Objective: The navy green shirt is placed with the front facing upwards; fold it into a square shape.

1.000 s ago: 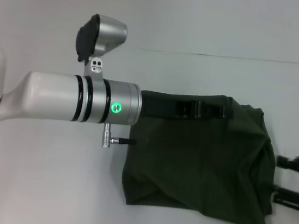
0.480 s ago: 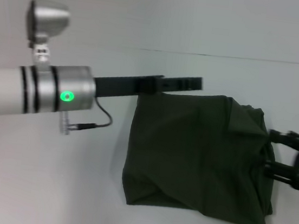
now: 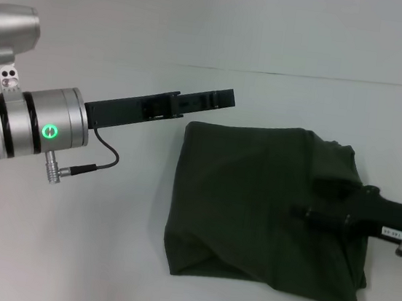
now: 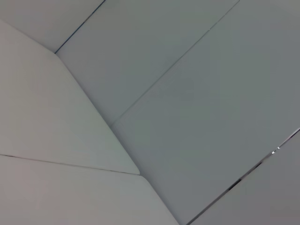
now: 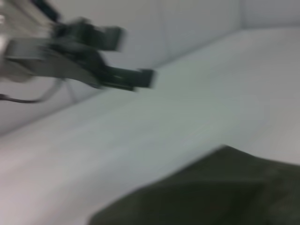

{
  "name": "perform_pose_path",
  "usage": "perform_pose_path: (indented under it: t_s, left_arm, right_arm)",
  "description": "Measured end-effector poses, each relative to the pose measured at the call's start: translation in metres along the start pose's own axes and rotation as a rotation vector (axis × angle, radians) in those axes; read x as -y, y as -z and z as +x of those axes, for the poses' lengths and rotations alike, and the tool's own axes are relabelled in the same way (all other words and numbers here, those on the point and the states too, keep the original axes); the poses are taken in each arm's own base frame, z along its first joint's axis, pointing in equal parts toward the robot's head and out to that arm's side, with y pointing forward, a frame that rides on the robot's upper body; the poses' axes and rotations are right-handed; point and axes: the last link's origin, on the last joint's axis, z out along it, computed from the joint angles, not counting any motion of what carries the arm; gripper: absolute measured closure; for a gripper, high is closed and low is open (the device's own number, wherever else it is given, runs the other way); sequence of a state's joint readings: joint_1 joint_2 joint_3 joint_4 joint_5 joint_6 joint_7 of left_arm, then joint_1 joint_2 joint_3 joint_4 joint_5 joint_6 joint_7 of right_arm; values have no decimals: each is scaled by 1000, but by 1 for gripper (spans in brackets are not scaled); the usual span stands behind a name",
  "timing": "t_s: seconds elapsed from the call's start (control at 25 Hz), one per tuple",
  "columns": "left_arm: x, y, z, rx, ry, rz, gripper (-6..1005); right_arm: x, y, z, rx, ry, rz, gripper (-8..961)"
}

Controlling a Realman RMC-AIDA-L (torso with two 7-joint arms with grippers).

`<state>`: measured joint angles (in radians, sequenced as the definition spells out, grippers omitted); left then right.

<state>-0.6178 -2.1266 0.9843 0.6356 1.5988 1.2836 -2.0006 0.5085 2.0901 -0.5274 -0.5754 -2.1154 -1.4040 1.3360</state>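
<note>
The navy green shirt (image 3: 271, 207), a dark olive-green cotton garment, lies in the head view at the lower right of the frame on the pale grey table (image 3: 64, 251). It is gathered into a roughly square block with only plain green reverse showing; no lettering or collar is visible. Its outline is close to square, but the lower edge bulges and the right side is rumpled, so I judge the folding nearly done, with perhaps a last smoothing left. The left gripper (image 3: 226, 97), a black flat-fingered tool on a silver arm with a green light, hangs at the upper left centre, off the cloth and just beyond its top left corner; its fingers are spread wide open and hold nothing. The right gripper (image 3: 311, 212), black, reaches in from the right edge and lies over the right middle of the shirt; I cannot tell whether its fingers are spread or closed.

The left wrist view shows only bare pale panels with thin seams, and no cloth or fingers, which tells me that arm points away from the work.

The right wrist view adds a low look along the table: the shirt's dark edge (image 5: 211, 192) fills the lower right, and the left gripper (image 5: 140, 78) appears at the upper left, well above the surface, a height the head view hides.
</note>
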Motion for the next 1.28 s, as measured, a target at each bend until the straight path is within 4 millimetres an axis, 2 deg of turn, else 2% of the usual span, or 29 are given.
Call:
perform_pose_path:
  t_s: [0.4,0.52,0.72,0.88,1.0,1.08,1.28]
  left_arm:
    - [-1,-2,-5,5,0,-7,75]
    - [0,0,-7,6,5,-8,75]
    - [2,5,-9,-1,9,0,75]
    - [3,9,-10,-6,15,-2,75]
    - [3,10,-11,-9,14,-1,75]
    - [3,10,-12,-10,13,-1,75]
    - [3,9,-11,-9,13,-1,76]
  right_arm:
    - [47,6,2,-42,-69,318,123]
    - [53,5,-2,-37,-73,352,123]
    - [47,16,-19,39,-38,295,123]
    - [30,33,-24,84,-3,183,122]
    - [15,36,-17,75,7,98,122]
    - [5,36,-3,46,-12,53,122]
    - [0,35,14,12,-58,50,121]
